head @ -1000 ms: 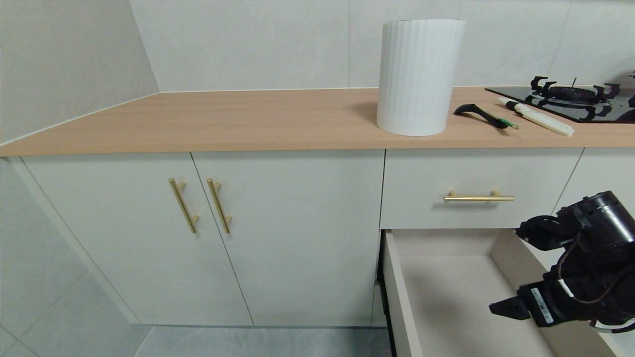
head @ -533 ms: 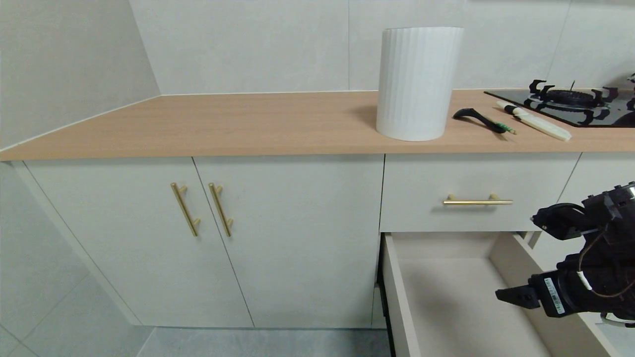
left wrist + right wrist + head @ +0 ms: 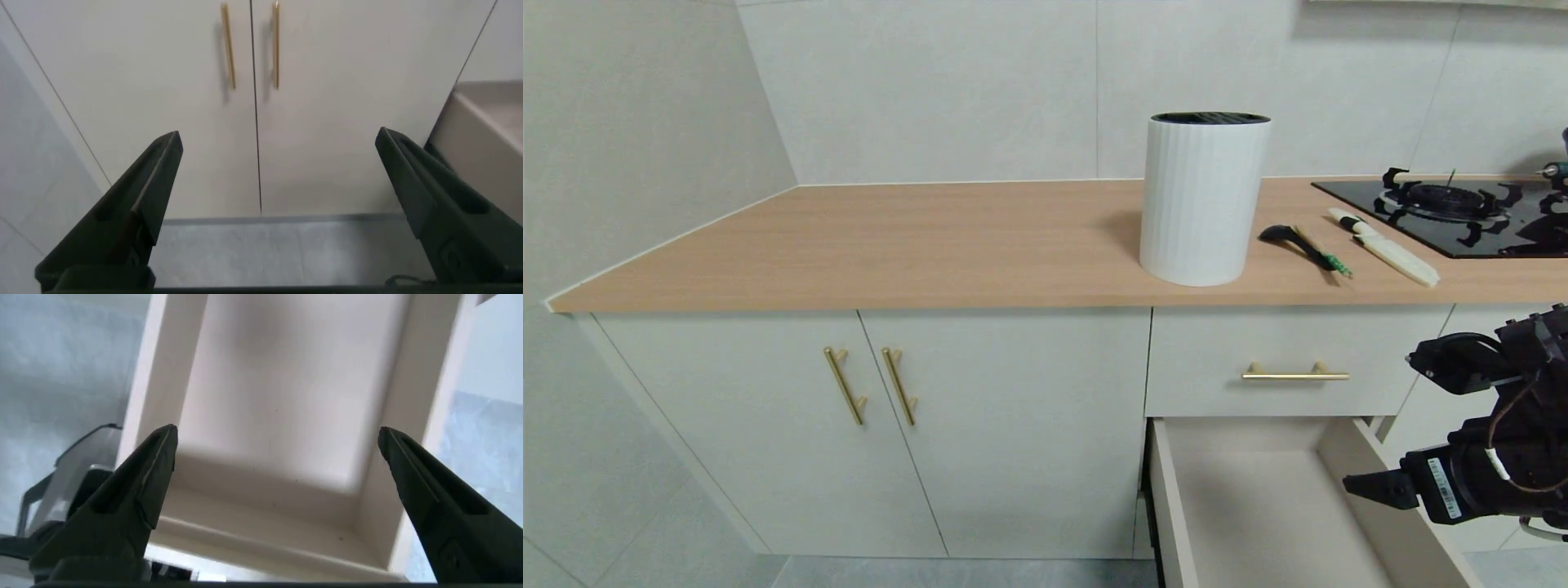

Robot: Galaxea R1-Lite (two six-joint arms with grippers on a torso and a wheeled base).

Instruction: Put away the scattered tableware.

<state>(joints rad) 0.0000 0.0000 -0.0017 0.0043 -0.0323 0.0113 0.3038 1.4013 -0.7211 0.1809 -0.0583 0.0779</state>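
Right gripper (image 3: 1380, 420) hangs low at the right, fingers wide apart, holding nothing. It sits above the near right corner of the open drawer (image 3: 1172, 506); the right wrist view looks between its fingers into the bare drawer bottom. Left gripper (image 3: 278, 139) also spread and empty, low, facing the cabinet doors (image 3: 257, 98).

Above the open drawer is a closed drawer with a brass handle (image 3: 1294, 376), then the countertop (image 3: 931, 237) edge.

Tableware lies loose on the counter, higher and farther than the right gripper: black spoon (image 3: 1294, 241), a thin green-tipped stick (image 3: 1327, 257) just beside it, and a cream utensil (image 3: 1384, 249). All run slantwise, far ends to the left, near ends toward the counter edge at the right. They sit between the white ribbed holder (image 3: 1201, 204) and the hob (image 3: 1445, 208).

Judgement: right arm is nearer and must rise clear of the counter lip. Room is tight between holder and hob; open counter lies left.
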